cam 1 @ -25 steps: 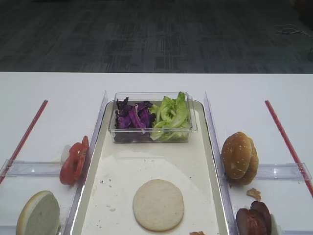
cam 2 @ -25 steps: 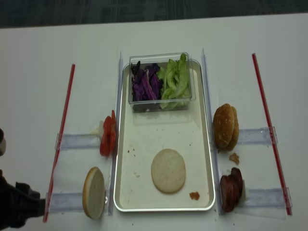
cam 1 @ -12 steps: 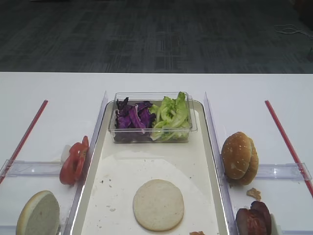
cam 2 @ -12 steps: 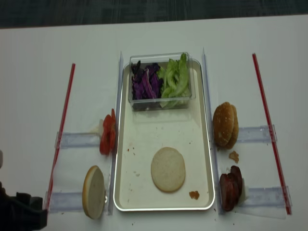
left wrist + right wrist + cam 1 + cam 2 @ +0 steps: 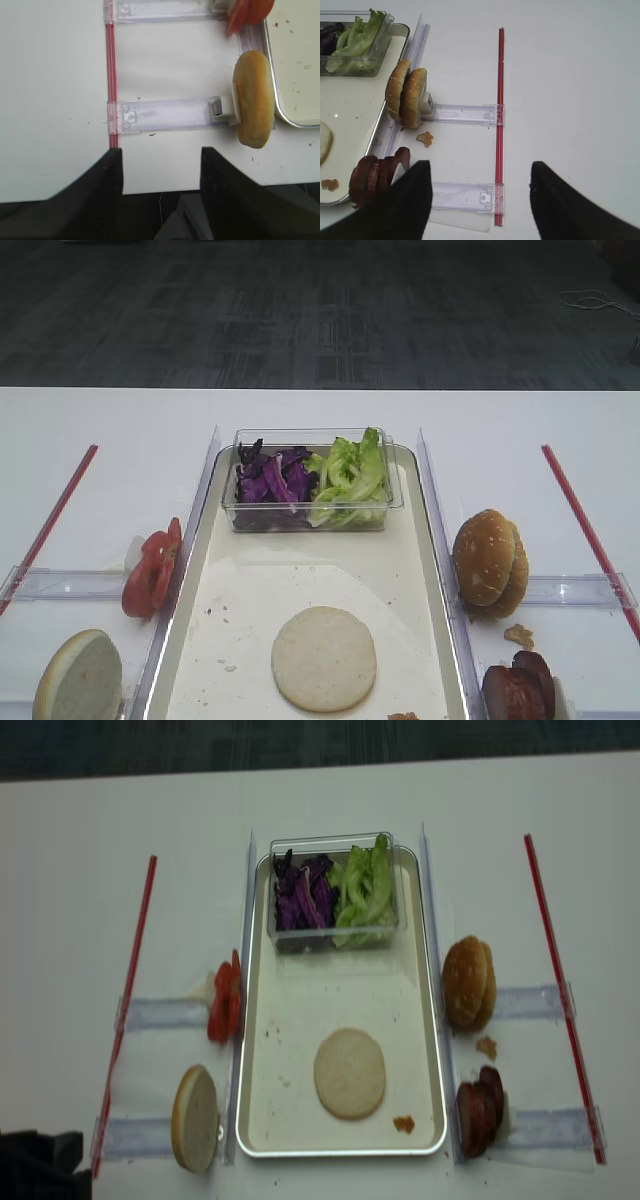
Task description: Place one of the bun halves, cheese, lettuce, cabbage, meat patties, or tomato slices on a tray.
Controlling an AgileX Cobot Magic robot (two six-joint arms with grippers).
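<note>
Left gripper (image 5: 161, 167) has drawn back toward the near left corner of the worktop (image 5: 80, 900): a second ago its dark arm reached up beside the red strip (image 5: 125, 1010) in the overhead view, and now only a low dark sliver shows at the bottom edge. Its jaws stand half open with nothing between them, hanging over the near edge of the worktop, just short of the clear holder (image 5: 165, 112) that props a bun half (image 5: 254, 97) on edge. The right gripper (image 5: 480, 192) is likewise spread and empty, well off to the side of the sesame buns (image 5: 407, 97) and the meat patties (image 5: 375, 177). One pale bun half (image 5: 349, 1073) lies flat on the tray (image 5: 255, 1020), near its front end, untouched by either arm. Nothing else has shifted: the tomato slices (image 5: 224, 1002) stand left of the tray, and the lettuce (image 5: 365, 890) and cabbage (image 5: 300, 895) sit in the clear box (image 5: 283, 938) at its far end. The retreat reads as a finished placement, so this round looks complete, with both arms free for another ingredient.
</note>
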